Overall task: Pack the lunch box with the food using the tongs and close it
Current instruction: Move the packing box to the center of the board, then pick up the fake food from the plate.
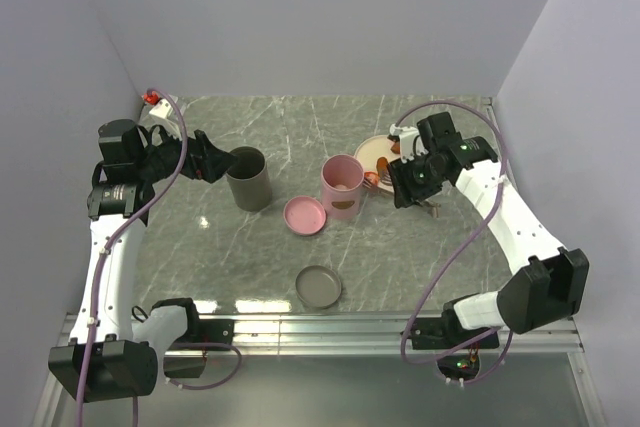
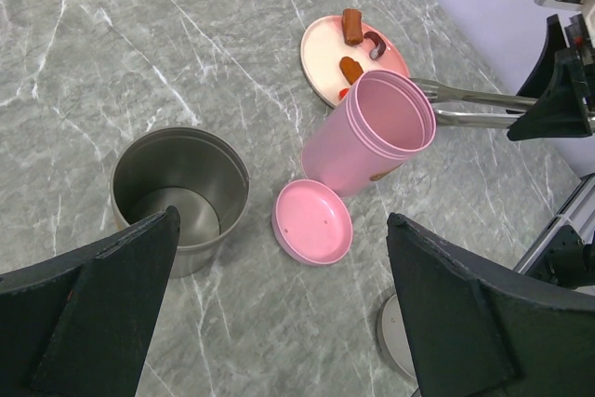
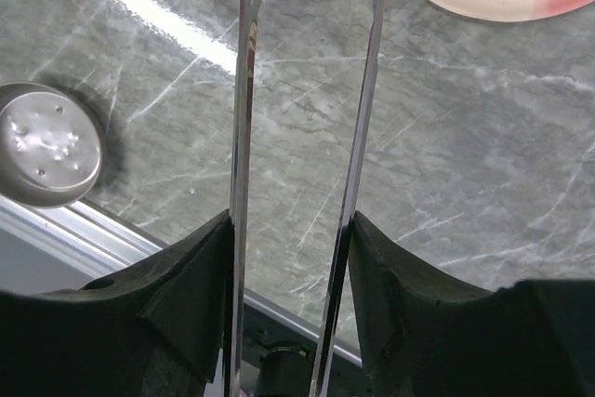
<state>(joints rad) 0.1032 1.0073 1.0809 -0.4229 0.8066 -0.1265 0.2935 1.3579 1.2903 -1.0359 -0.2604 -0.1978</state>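
The pink lunch box [image 1: 342, 187] stands open mid-table, and its round pink lid [image 1: 305, 215] lies inside-up just to its left. Reddish-brown food pieces [image 2: 351, 25] rest on a pale plate [image 2: 321, 58] behind it. My right gripper [image 3: 290, 258] holds the grey metal tongs [image 3: 246, 137], one arm against each finger. The tongs [image 2: 465, 104] reach toward the lunch box [image 2: 367, 137], and their tips show at the plate's edge. My left gripper [image 2: 279, 323] hangs open by the rim of the grey canister, holding nothing.
A grey metal canister [image 1: 249, 178] stands open left of the lunch box, close under my left gripper. Its grey lid [image 1: 319, 286] lies near the front edge. A metal rail [image 1: 330, 327] borders the near side. Walls close in the left, back and right.
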